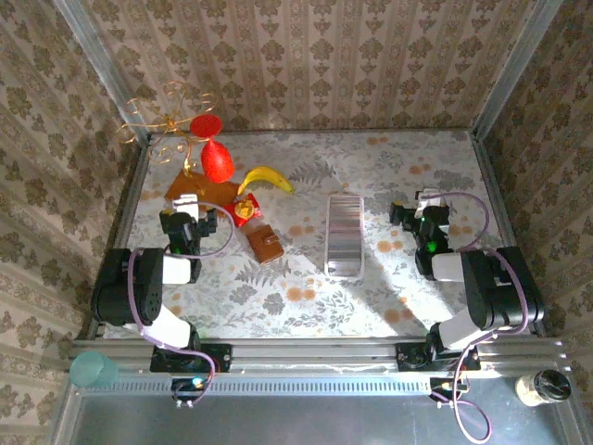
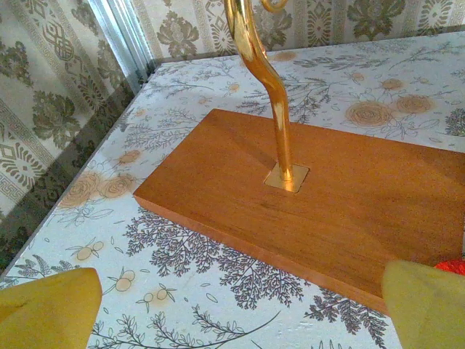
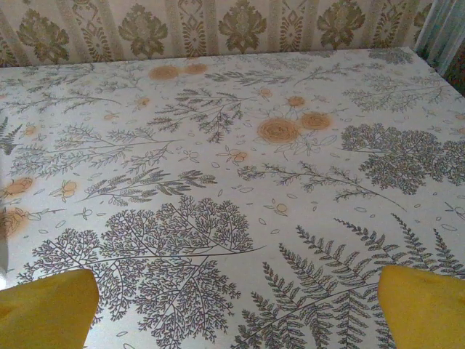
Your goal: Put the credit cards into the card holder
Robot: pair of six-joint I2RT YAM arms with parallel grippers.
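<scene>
We look down on a table (image 1: 408,158) covered with a pale cloth of ferns and flowers, closed in by walls (image 1: 306,56) with patterned wallpaper. In the top view the credit cards (image 1: 345,235) lie as a long striped strip in the middle of the table, a little to the right. The card holder (image 1: 265,244) lies flat to the left of them, near but apart. Behind the card holder there is a small red square (image 1: 244,211), a banana (image 1: 267,177) and an orange-brown board (image 1: 199,192) which carries a gold stand (image 1: 167,120) with red pieces. The left gripper (image 1: 188,204) is at the near edge of this board. The right gripper (image 1: 423,201) is over bare cloth, to the right of the cards and apart from them. A teal cup (image 1: 93,369) and a jar (image 1: 542,387) stand beyond the near edge, outside the table.

In the left wrist view the two yellow fingers (image 2: 47,309) are spread wide, with nothing between them. Before them lies the board (image 2: 218,189), and the gold stem (image 2: 280,131) rises from it.

In the right wrist view the fingers (image 3: 425,305) are also spread wide and they hold nothing. Between them we see the printed cloth (image 3: 218,182).
</scene>
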